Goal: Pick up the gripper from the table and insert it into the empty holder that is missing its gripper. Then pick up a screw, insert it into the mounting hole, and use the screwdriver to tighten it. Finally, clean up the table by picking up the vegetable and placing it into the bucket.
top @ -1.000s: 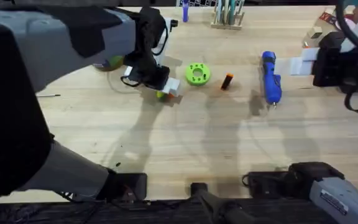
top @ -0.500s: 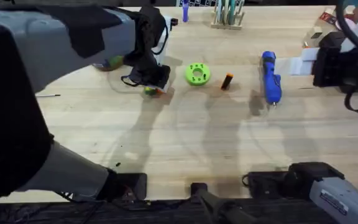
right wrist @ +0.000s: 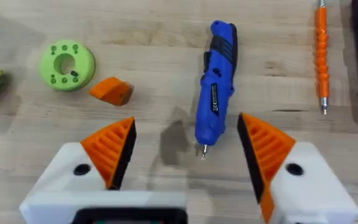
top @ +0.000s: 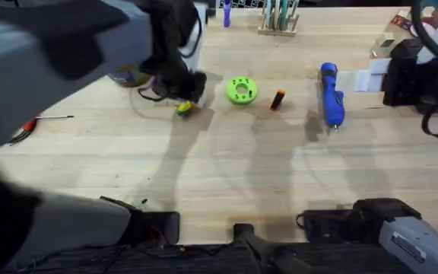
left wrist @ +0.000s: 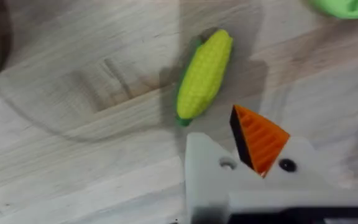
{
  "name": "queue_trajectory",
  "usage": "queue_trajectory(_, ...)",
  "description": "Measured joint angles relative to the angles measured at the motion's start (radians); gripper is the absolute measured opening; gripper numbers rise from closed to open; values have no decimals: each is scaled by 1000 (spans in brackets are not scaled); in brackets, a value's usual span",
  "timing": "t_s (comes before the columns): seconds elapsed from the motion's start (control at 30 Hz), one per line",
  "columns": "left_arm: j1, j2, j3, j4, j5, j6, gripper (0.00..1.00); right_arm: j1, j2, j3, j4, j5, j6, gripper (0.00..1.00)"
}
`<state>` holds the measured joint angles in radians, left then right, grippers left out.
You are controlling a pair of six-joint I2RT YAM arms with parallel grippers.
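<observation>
The vegetable, a yellow toy corn cob [top: 184, 109] [left wrist: 204, 74], lies loose on the wood. My left gripper [top: 179, 87] [left wrist: 253, 146] hovers just behind it without touching it. Left of that, the bucket [top: 130, 76] peeks out from behind the left arm. The orange wedge-shaped gripper [top: 277, 99] [right wrist: 111, 91] lies between the green disc and the blue screwdriver [top: 330, 95] [right wrist: 215, 87]. At the far right, a white holder [top: 371, 78] juts from a black robot hand [top: 405, 72]. My right gripper [right wrist: 185, 134] hangs open and empty above the table, short of the screwdriver's bit.
A bright green disc with holes [top: 241, 90] [right wrist: 67, 64] sits right of the corn. A thin orange stick [right wrist: 321, 50] lies beside the black hand. A red-handled tool [top: 23, 131] rests at the left edge. A rack of tools [top: 277, 19] stands at the back.
The left arm has risen, so its white jaw tip no longer covers the corn. The corn shifted slightly left. The red-handled tool has come into sight.
</observation>
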<state>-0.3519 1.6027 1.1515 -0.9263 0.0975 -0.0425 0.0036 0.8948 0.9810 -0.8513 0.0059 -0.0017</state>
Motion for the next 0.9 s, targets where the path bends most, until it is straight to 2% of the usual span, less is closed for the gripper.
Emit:
queue_trajectory(0.37,0,-319,96,-77,-13,0,10,0,0,0,-1,0,0,979)
queue_trajectory(0.7,0,-373,97,-81,-16,3,19,0,0,0,-2,0,0,980)
queue_trajectory(0.73,0,-373,97,-80,-19,6,116,0,0,0,-2,0,0,979)
queue_trajectory(0.9,0,-373,97,-81,-39,4,896,0,0,0,-2,0,0,979)
